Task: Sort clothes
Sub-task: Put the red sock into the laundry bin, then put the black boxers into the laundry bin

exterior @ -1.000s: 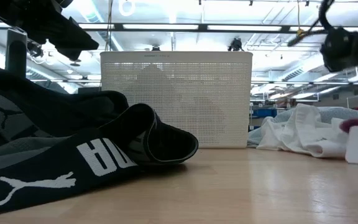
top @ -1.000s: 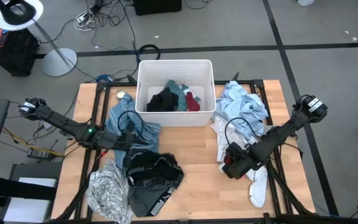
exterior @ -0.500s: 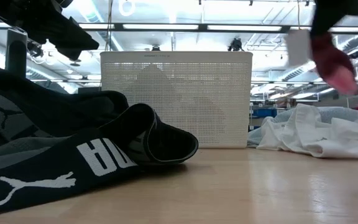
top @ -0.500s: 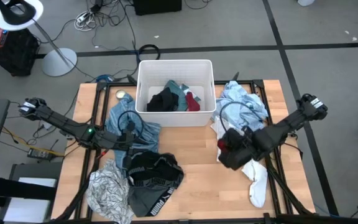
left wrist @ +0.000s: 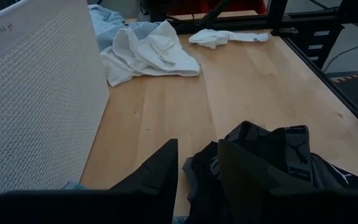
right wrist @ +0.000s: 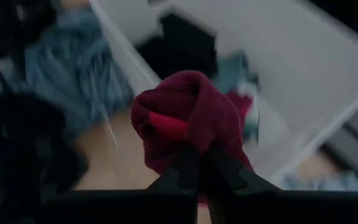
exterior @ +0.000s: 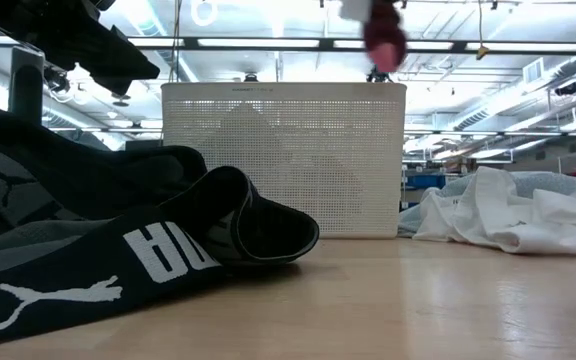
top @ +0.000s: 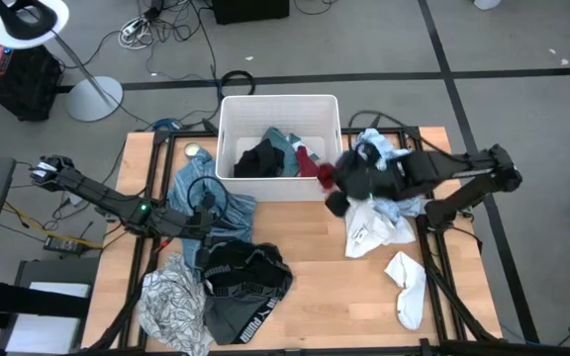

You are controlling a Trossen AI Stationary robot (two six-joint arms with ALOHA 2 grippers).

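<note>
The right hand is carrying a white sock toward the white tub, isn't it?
Not quite: the sock is red, not white. The right wrist view shows the right hand shut on a dark red sock, and the high view shows it beside the white tub. A white sock lies on the table.

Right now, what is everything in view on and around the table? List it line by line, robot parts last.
White tub: one, white, far middle of the table; holds black, teal and red garments.
Red sock: one, dark red, held in the air beside the tub's right wall.
Puma shorts: black and grey, near left.
Patterned top: one, white-grey, near left corner.
Teal shirt: one, left of the tub.
Light-blue shirt: one, right of the tub.
White garment: one, right of centre.
White sock: one, near right.
Left gripper: open, over the shorts.
Right gripper: shut on the red sock.
</note>
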